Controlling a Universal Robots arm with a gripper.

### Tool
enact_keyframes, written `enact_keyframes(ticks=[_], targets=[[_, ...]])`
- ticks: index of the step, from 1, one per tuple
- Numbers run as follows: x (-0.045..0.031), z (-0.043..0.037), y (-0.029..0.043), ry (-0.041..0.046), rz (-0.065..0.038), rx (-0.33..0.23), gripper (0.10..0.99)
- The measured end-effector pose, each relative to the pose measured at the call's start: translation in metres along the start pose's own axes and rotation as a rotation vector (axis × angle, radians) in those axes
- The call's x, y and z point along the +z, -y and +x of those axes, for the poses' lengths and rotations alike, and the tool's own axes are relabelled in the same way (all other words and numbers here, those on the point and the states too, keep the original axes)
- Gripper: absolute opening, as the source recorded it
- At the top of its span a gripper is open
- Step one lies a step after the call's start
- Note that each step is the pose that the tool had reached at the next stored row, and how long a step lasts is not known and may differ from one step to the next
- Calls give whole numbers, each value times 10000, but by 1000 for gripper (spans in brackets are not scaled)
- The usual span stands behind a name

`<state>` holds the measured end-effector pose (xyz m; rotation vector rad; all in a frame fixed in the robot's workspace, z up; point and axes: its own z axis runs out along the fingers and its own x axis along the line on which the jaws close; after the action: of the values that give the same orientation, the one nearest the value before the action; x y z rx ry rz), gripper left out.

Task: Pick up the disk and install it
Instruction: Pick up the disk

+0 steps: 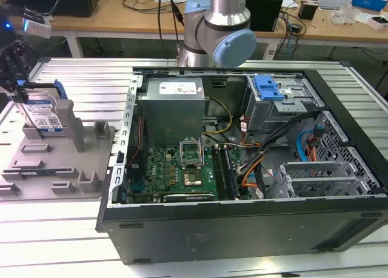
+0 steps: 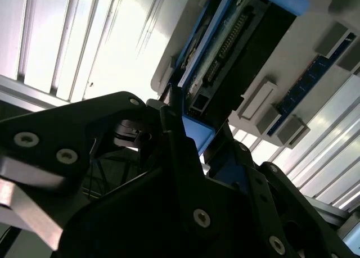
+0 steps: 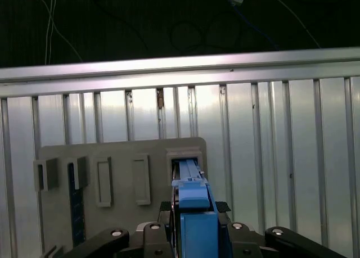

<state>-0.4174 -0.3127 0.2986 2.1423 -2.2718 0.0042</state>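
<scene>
The claw (image 1: 17,90) pinches the top edge of the disk (image 1: 45,115), its blue frame caught between the fingers (image 3: 163,213). The disk stands upright in a slot of the grey holder (image 1: 66,175) at the exterior view's left. The holder lies on a ribbed aluminium desk (image 1: 60,241), just beside an open computer case (image 1: 242,229). Behind the arm's base (image 1: 218,29) stand wooden benches (image 1: 121,14) with cables and boxes.

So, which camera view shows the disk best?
The exterior view: the disk stands upright in the grey holder, label and blue carrier visible. The second wrist view shows its connector edge; the first wrist view shows its blue carrier edge in the gripper.
</scene>
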Motion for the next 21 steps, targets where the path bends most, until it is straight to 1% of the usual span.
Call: enact_keyframes(ticks=[5, 6, 8, 16, 18, 21], targets=[[4, 0, -5, -4, -1, 1, 396], [4, 0, -5, -3, -1, 0, 376], [6, 0, -5, -3, 0, 1, 369], [6, 0, -4, -3, 3, 0, 369], [-3, 0, -4, -3, 3, 0, 369], [-36, 1, -5, -4, 0, 0, 369]])
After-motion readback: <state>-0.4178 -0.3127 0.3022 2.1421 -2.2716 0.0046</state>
